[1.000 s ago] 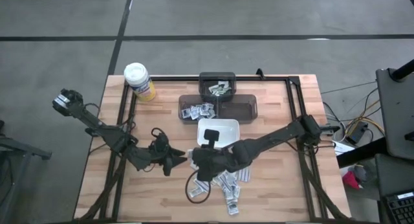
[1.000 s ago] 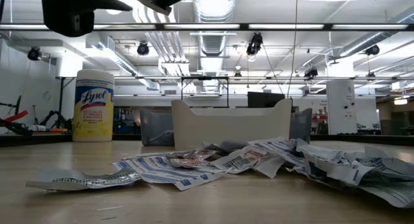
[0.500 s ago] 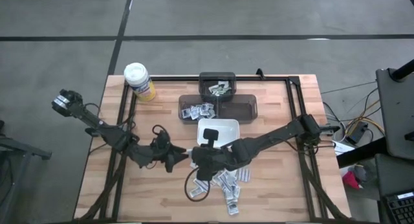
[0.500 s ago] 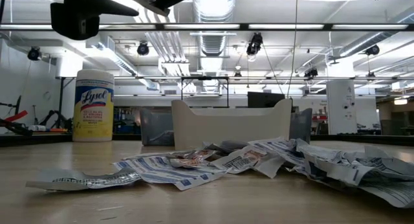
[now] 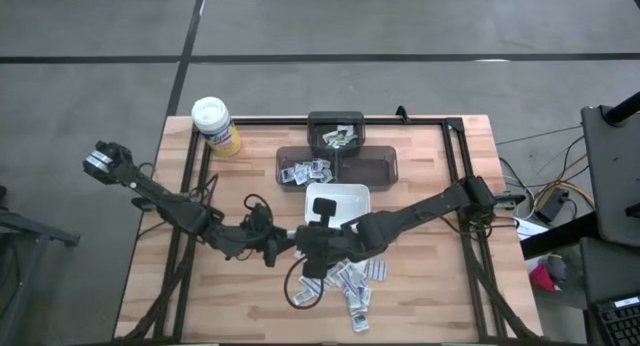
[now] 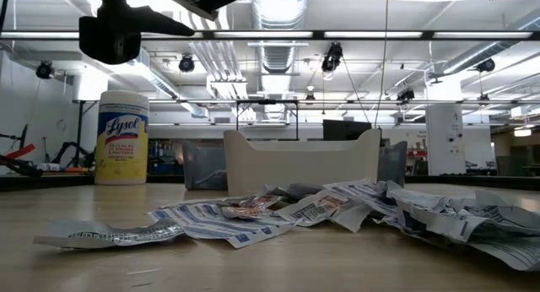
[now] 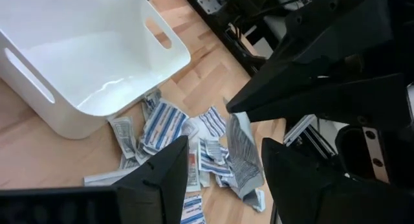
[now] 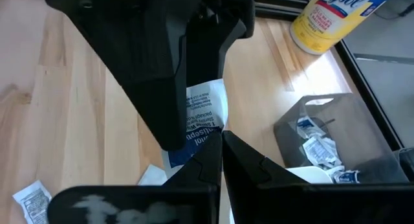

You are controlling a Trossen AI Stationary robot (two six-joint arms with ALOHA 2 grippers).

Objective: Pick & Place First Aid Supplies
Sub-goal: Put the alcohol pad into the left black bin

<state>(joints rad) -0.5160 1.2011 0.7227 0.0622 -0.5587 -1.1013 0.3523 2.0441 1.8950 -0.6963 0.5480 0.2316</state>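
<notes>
The first aid supplies lie as a loose pile of small white and blue-printed packets on the wooden table, in front of the white dish. One packet is up in the air, with my right gripper shut on it. My left gripper is open and faces it. Its two fingers stand on either side of the raised packet; I cannot tell whether they touch it. My right gripper pinches one end of the packet between its two fingers. The fingers slant downward toward the table's left. The packet is lifted clear above the pile and reaches out past the fingertips into the gap between the left gripper's fingers.
Dark bins holding packets stand beyond the white dish. A yellow canister stands at the far left corner. A dark cable loop lies near the pile. Black frame rails run along the table's sides.
My left gripper has moved a little toward the table's right, closing in on the right gripper and the packet it holds, and has stayed open. The right gripper has kept still with the packet.
</notes>
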